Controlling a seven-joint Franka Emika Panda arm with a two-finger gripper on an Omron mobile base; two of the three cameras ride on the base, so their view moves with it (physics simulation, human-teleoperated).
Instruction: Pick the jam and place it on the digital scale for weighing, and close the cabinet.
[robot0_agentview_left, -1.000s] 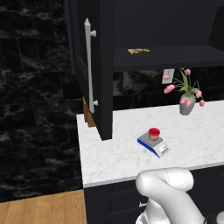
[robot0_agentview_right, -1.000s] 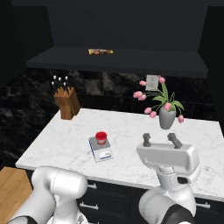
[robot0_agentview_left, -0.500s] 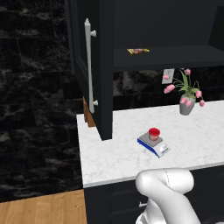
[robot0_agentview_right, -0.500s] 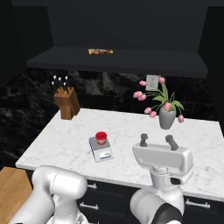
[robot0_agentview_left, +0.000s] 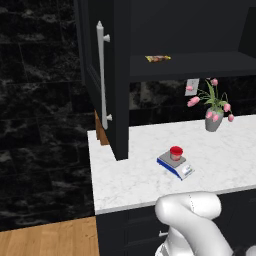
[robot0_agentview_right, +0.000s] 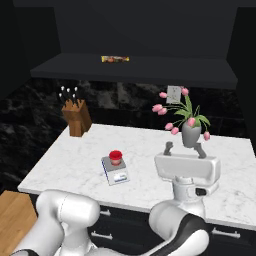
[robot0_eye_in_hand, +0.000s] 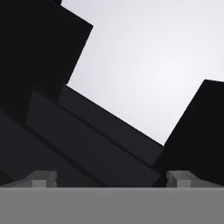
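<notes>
1. The cabinet (robot0_agentview_left: 102, 75) door is standing open at far left, its long handle (robot0_agentview_left: 101, 75) running upright; it looks stiff and hinged, best pushed on the panel or handle.
2. The jam (robot0_agentview_right: 115, 157) is sitting upright on the scale (robot0_agentview_right: 114, 170), mid-counter (robot0_agentview_right: 150, 145).
3. The claw (robot0_agentview_right: 184, 149) is pointing up at right, wide and empty.

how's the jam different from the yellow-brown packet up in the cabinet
The jam is a squat red jar with a red lid; the packet is flat and yellow-brown. The jam stands on the digital scale on the counter; the packet lies higher, on the cabinet shelf. Both are small beside the cabinet.
</notes>
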